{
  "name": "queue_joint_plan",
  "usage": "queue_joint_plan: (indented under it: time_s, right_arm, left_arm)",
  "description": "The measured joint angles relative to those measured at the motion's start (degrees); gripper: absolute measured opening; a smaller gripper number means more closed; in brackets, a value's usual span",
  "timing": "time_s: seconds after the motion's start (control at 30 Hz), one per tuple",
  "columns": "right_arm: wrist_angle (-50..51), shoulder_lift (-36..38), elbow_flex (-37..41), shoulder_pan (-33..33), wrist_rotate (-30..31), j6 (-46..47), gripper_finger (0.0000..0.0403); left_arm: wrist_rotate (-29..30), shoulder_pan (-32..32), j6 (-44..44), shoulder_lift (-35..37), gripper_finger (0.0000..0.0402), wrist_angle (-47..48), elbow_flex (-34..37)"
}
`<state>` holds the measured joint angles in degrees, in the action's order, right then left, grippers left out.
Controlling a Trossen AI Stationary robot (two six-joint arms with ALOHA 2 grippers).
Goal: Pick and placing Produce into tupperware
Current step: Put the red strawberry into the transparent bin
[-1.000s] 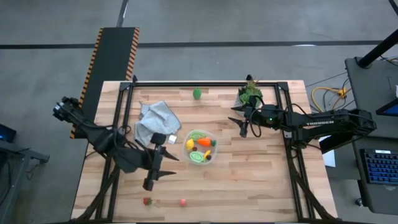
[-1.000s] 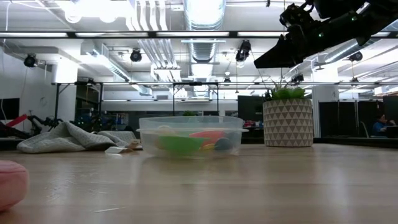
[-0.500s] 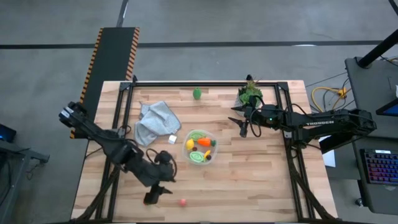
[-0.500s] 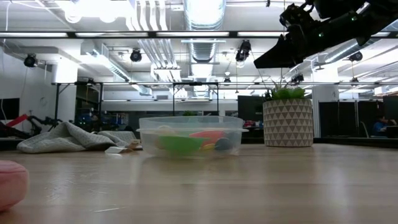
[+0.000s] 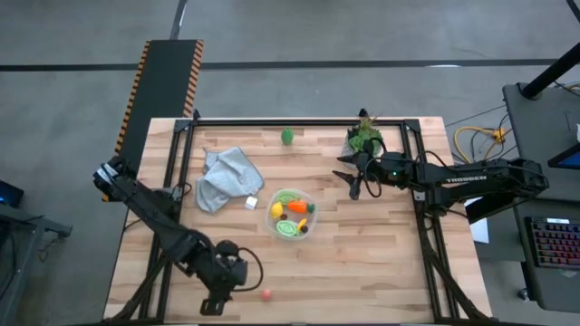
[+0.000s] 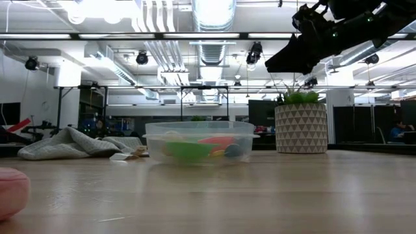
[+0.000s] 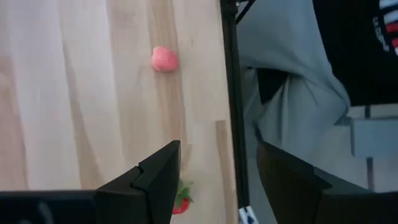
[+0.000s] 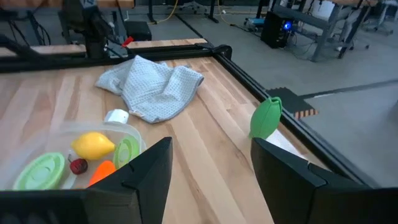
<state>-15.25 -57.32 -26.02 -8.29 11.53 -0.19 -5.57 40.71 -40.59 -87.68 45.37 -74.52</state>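
The left gripper (image 5: 214, 306) is seen at the near edge of the pale wooden table (image 5: 362, 263), pointed down over the table's front rim; its two dark fingers (image 7: 158, 177) are parted with a clear gap and nothing is held between them; just below the fingers, in the left wrist view, a small red strawberry-like toy with a green top (image 7: 181, 201) is partly hidden at the table edge; a small pink rounded toy (image 5: 266, 293) lies on the wood just beside this gripper, also seen at the left in the low view (image 6: 12, 192).

The right gripper (image 5: 355, 187) is held above the table near the green potted plant in a pale patterned pot (image 6: 301, 122); its dark fingers (image 8: 146, 171) are likewise spread apart and empty.

The clear, shallow plastic tupperware with rounded corners (image 5: 311, 222) stands near the middle of the table, between the two grippers; in it lie a yellow lemon-like piece (image 8: 92, 145), an orange piece (image 5: 296, 207), flat green round slices (image 8: 40, 170) and a small dark red piece (image 8: 78, 165); a small white cube (image 5: 251, 203) sits just beside the container; a crumpled grey cloth (image 5: 224, 177) lies beyond the cube; a green leaf-shaped toy (image 5: 287, 136) stands alone near the far edge of the table, well apart from the container.
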Motion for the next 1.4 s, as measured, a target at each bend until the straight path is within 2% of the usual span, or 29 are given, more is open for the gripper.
queue_joint_plan:
  time_s: [0.27, 0.57, 0.87, 1.0, 1.2, 1.4]
  right_arm:
    - [0.0, 0.0, 0.0, 0.0, -4.5, 1.7, 0.021]
    - [0.0, 0.0, 0.0, 0.0, -4.5, 1.7, 0.021]
    - [0.0, 0.0, 0.0, 0.0, -4.5, 3.5, 0.021]
    - [0.0, 0.0, 0.0, 0.0, -4.5, 6.0, 0.021]
    - [0.0, 0.0, 0.1, 0.0, -4.5, 6.7, 0.021]
    - [0.0, 0.0, 0.1, 0.0, -4.5, 5.8, 0.021]
  left_arm:
    - [0.1, 2.7, -5.4, -0.2, 0.0194, 0.2, 0.0]
    - [-4.1, 6.3, -7.2, -0.2, 0.0194, 4.1, 0.0]
    - [-2.9, 13.8, -10.1, -1.7, 0.0185, 9.6, 0.8]
    - [-1.3, 16.2, -6.8, -4.2, 0.0172, 9.5, 1.1]
    - [-0.9, 16.5, 0.3, -6.8, 0.0171, 11.6, 1.7]
    - [6.5, 16.1, 3.1, -7.0, 0.0208, 10.9, 3.8]
